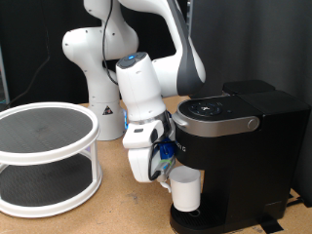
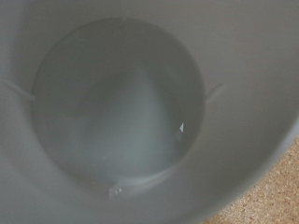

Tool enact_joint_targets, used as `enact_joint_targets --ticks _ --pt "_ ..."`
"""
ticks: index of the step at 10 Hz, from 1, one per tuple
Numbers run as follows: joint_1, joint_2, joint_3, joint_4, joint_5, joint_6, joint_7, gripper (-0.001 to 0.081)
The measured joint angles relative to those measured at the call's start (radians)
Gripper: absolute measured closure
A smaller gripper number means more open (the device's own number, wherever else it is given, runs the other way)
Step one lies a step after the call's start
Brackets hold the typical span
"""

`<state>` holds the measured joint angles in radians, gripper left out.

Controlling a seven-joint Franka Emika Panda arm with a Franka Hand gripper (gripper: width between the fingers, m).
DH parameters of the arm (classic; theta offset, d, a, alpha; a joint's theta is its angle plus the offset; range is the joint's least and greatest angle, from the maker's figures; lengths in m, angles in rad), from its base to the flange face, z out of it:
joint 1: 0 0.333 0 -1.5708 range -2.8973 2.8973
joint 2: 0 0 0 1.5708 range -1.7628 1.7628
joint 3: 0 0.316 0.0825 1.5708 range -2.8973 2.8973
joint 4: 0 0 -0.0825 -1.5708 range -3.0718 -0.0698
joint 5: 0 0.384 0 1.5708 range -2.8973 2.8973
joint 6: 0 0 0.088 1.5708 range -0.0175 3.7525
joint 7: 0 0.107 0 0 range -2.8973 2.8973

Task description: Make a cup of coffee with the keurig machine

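Observation:
The white cup [image 1: 185, 190] stands upright on the round drip base of the black keurig machine [image 1: 239, 136], under its brew head. The lid with the silver-grey band is down. My gripper [image 1: 164, 174] hangs tilted right beside the cup, on the side towards the exterior view's left, with its fingertips at the cup's rim. The wrist view is filled by the cup's pale inside [image 2: 121, 103], which holds no liquid; no fingers show there. The fingers pinch the cup's rim.
A white two-tier round rack [image 1: 44, 156] stands at the exterior view's left on the wooden table [image 1: 117, 210]. The robot's white base [image 1: 97, 88] is behind. A strip of table shows in the wrist view [image 2: 273, 201].

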<state>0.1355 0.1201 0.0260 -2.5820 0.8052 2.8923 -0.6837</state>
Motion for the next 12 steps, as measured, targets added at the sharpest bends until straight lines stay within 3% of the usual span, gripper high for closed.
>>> enact_joint_targets --ticks 6,7,8,9,10,11,12 --pt "0.000 0.017 0.011 0.010 0.034 0.000 -0.003 0.0730" --pt "0.000 0.017 0.011 0.010 0.034 0.000 -0.003 0.0522" --pt "0.000 0.017 0.011 0.010 0.034 0.000 -0.003 0.0522" --pt "-0.001 0.017 0.011 0.011 0.037 0.000 -0.004 0.0308" --pt "-0.002 0.016 0.011 0.012 0.046 -0.007 -0.015 0.0308" --pt "-0.007 0.010 0.011 0.012 0.067 -0.029 -0.043 0.0132" --pt "-0.015 -0.003 0.010 0.011 0.093 -0.061 -0.082 0.0132"
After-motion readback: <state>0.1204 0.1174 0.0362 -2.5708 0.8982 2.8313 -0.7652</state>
